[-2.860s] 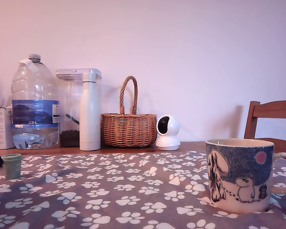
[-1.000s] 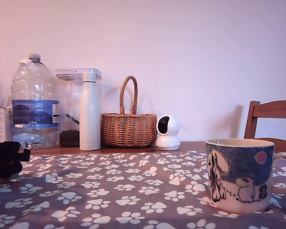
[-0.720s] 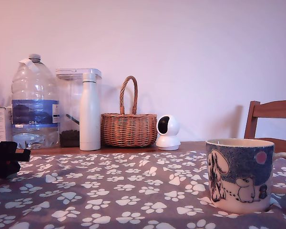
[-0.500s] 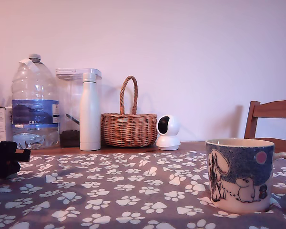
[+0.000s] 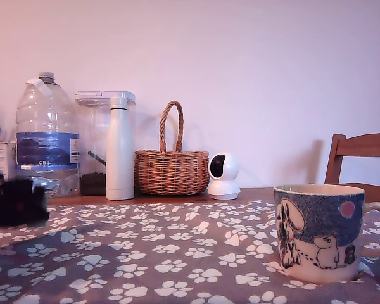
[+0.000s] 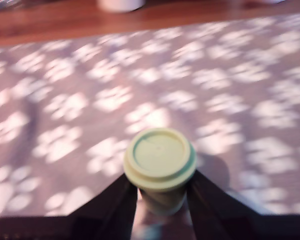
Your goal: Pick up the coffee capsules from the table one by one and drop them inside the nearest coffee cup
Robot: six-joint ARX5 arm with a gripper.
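Observation:
A pale sage-green coffee capsule (image 6: pixel 160 160) sits pinched between my two black fingers (image 6: pixel 112 207), seen rim-first in the wrist view above the paw-print table cloth (image 6: pixel 65 105). My gripper (image 6: pixel 160 200) is shut on it. In the exterior view the gripper (image 5: pixel 16 201) is a blurred black shape at the far left, just above the table (image 5: pixel 164 253); the capsule is hidden there. The blue speckled coffee cup (image 5: pixel 320 231) with white cartoon figures stands at the exterior view's right, near the front, far from the gripper.
Along the back stand a large water bottle (image 5: pixel 45 136), a clear container (image 5: pixel 95 142), a white bottle (image 5: pixel 120 149), a wicker basket (image 5: pixel 171 168) and a small white camera (image 5: pixel 223 176). A wooden chair back (image 5: pixel 361 158) rises behind the cup.
The capsule that stood on the cloth at the left is now in my gripper. The gripper has shifted toward the exterior view's right; it is motion-blurred.

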